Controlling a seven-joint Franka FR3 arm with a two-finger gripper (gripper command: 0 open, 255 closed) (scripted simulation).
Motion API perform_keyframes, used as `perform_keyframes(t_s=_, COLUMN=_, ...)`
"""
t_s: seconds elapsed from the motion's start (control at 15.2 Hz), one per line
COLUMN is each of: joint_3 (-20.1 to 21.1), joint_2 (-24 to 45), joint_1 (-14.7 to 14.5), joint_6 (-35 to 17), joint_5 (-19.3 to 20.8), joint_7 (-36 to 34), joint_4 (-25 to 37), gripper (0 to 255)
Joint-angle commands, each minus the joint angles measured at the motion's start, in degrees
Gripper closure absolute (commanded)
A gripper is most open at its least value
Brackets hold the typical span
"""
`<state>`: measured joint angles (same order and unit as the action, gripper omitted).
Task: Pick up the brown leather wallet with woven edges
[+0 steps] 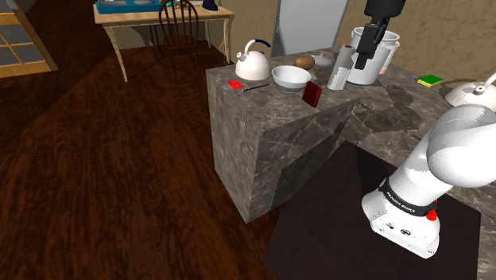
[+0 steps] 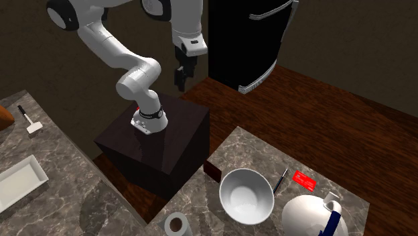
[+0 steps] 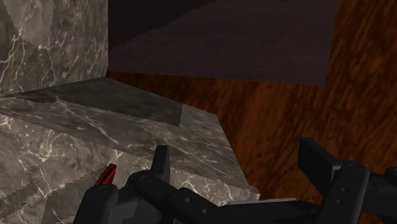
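Note:
The wallet [image 1: 311,94] is a small dark red-brown thing standing on edge near the front edge of the grey marble counter [image 1: 262,119], just beside the white bowl [image 1: 291,77]. My black gripper [image 1: 366,57] hangs open in the air short of the counter, well to the shoulder view's right of the wallet, in front of a white pot [image 1: 372,60]. In the second exterior view the gripper [image 2: 179,82] hovers over the dark stand [image 2: 161,144], and the wallet [image 2: 212,172] sits at the counter's edge. In the wrist view a red sliver of the wallet [image 3: 105,175] shows beside the left finger [image 3: 162,162].
Near the wallet stand a white kettle [image 1: 253,62], a paper roll [image 1: 342,68], a red card [image 1: 235,83] and a thin pen [image 1: 256,86]. A green and yellow sponge [image 1: 430,79] lies farther right. A wooden table and chair [image 1: 179,20] stand behind, across dark wood floor.

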<state>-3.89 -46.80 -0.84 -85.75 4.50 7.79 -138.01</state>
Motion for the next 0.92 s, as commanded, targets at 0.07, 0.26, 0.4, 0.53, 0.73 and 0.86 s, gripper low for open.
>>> perform_keyframes(t_s=0.07, joint_3=-0.69, joint_2=0.71, joint_1=0.39, joint_6=-2.08, joint_5=0.48, joint_7=0.19, joint_4=-0.99, gripper=0)
perform_keyframes(t_s=0.26, joint_3=-2.81, joint_2=3.36, joint_1=1.57, joint_6=-8.39, joint_5=1.83, joint_7=0.74, joint_4=-3.50, gripper=0)
perform_keyframes(t_s=0.4, joint_3=-4.26, joint_2=5.57, joint_1=2.33, joint_6=-12.67, joint_5=2.64, joint_7=1.11, joint_4=-4.80, gripper=0)
perform_keyframes(t_s=0.53, joint_3=-5.75, joint_2=8.12, joint_1=3.04, joint_6=-16.97, joint_5=3.36, joint_7=1.48, joint_4=-5.77, gripper=0)
perform_keyframes(t_s=0.73, joint_3=-8.01, joint_2=12.54, joint_1=4.00, joint_6=-23.43, joint_5=4.18, joint_7=2.10, joint_4=-6.63, gripper=0)
perform_keyframes(t_s=0.86, joint_3=-9.54, joint_2=15.87, joint_1=4.54, joint_6=-27.69, joint_5=4.50, joint_7=2.59, joint_4=-6.79, gripper=0)
